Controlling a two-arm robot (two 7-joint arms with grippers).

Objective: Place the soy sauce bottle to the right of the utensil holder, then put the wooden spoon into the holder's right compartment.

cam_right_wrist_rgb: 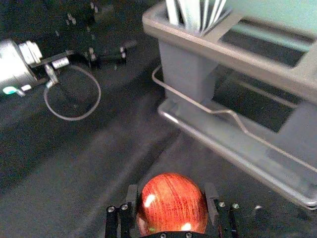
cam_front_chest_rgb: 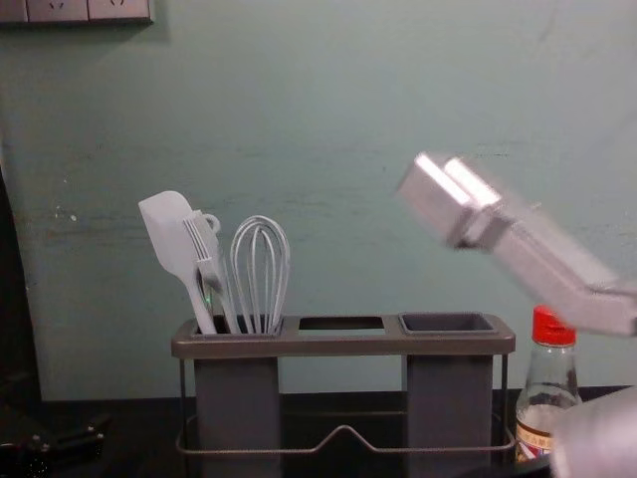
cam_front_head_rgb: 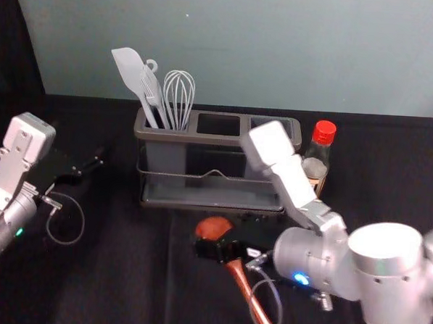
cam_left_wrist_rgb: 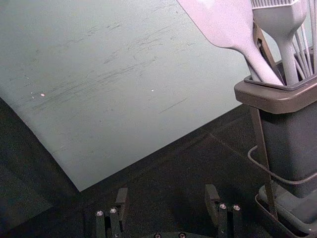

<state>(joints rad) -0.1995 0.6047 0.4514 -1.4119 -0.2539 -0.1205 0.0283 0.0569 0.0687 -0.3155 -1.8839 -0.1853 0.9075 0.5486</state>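
Note:
The grey utensil holder (cam_front_head_rgb: pixel 203 139) stands at the back; its right compartment (cam_front_chest_rgb: pixel 448 323) is empty. Just right of it, the red-capped soy sauce bottle (cam_front_head_rgb: pixel 320 153) is upright, partly behind the right arm; in the chest view the bottle (cam_front_chest_rgb: pixel 549 373) is cut off low down. In front of the holder, my right gripper (cam_front_head_rgb: pixel 223 249) is shut on the wooden spoon (cam_front_head_rgb: pixel 213 227) near its bowl, the handle slanting toward me. The spoon's round bowl (cam_right_wrist_rgb: pixel 172 203) lies between the fingers of the right gripper (cam_right_wrist_rgb: pixel 172 201). My left gripper (cam_front_head_rgb: pixel 89 166), at the left, is idle; the left gripper (cam_left_wrist_rgb: pixel 167 201) is open, holding nothing.
A spatula (cam_front_chest_rgb: pixel 167 234), a brush and a whisk (cam_front_chest_rgb: pixel 261 269) stand in the holder's left compartment. A wire rail (cam_front_chest_rgb: pixel 343 433) runs along the holder's front. The right forearm passes close before the bottle. Dark cloth (cam_front_head_rgb: pixel 123 273) lies between the arms.

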